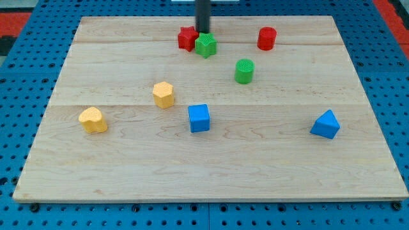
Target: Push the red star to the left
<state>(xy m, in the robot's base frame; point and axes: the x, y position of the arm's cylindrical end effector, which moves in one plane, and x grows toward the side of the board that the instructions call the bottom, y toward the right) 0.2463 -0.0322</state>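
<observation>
My tip point(202, 32), a bare dark rod holding nothing, sits at the view's top, just behind the small red star block point(186, 39) and green star block point(206, 45), which touch. You should bring it round to the red star's right face, between the two, and push leftward without dragging the green one.

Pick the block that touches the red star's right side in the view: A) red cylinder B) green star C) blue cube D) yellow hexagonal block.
B: the green star sits pressed against the right side of the red star, with my tip just above their junction near the view's top.
</observation>
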